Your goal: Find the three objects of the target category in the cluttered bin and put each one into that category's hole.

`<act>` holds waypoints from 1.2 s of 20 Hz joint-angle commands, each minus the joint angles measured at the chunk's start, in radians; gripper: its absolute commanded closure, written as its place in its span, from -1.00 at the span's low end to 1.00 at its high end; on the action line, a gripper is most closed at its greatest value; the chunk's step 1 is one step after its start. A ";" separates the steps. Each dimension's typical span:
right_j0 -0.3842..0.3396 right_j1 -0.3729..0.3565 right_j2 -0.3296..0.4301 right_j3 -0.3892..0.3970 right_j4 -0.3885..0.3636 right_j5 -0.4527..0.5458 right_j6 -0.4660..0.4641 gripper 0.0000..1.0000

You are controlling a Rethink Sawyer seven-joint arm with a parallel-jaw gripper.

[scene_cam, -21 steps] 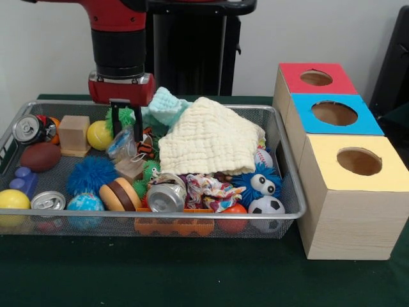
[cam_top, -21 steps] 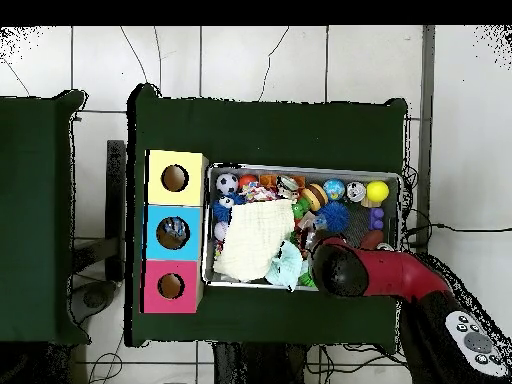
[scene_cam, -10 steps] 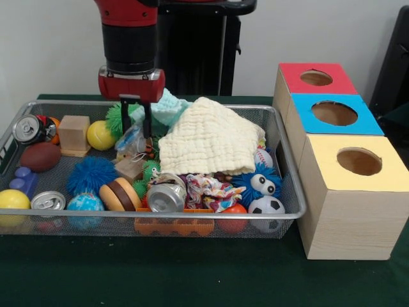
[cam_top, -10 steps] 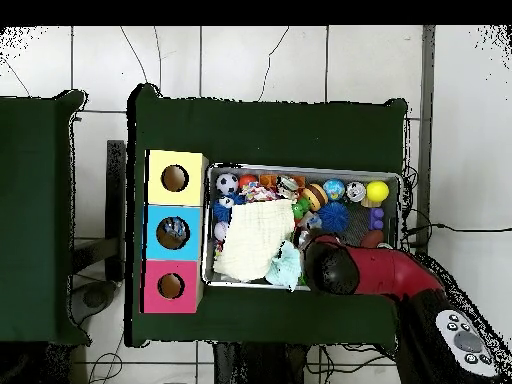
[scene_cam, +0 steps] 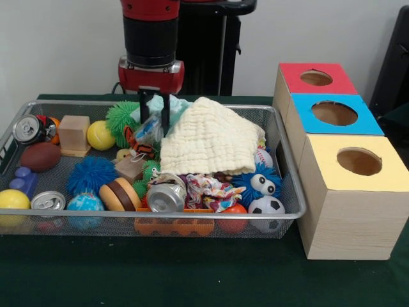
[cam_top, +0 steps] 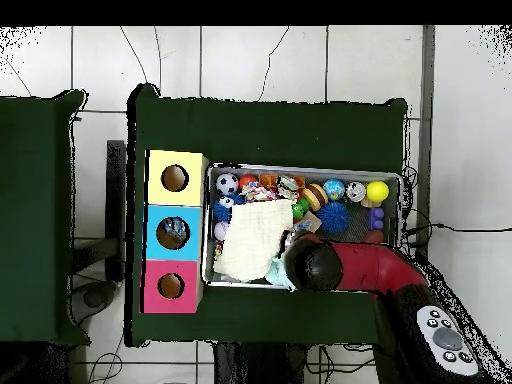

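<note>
Gripper [scene_cam: 154, 116] over back-middle of wire bin [scene_cam: 291, 192], fingers nearly closed on clear crinkly bag [scene_cam: 146, 130], lifted clear of clutter, beside cream cloth [scene_cam: 209, 137]. Target category unclear. Judgement: raise straight, avoid snagging cloth, carry over bin rim toward hole boxes [scene_cam: 333, 112], release centred over hole.

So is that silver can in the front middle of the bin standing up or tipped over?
Tipped over. The silver can lies on its side in the wire bin, its round end facing the front camera, beside the toy burger.
</note>
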 commanded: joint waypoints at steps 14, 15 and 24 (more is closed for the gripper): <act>0.152 -0.106 -0.094 0.016 0.213 0.259 0.151 1.00; 0.162 -0.111 -0.100 0.004 0.223 0.290 0.150 1.00; 0.214 -0.114 -0.128 -0.082 0.253 0.419 0.152 1.00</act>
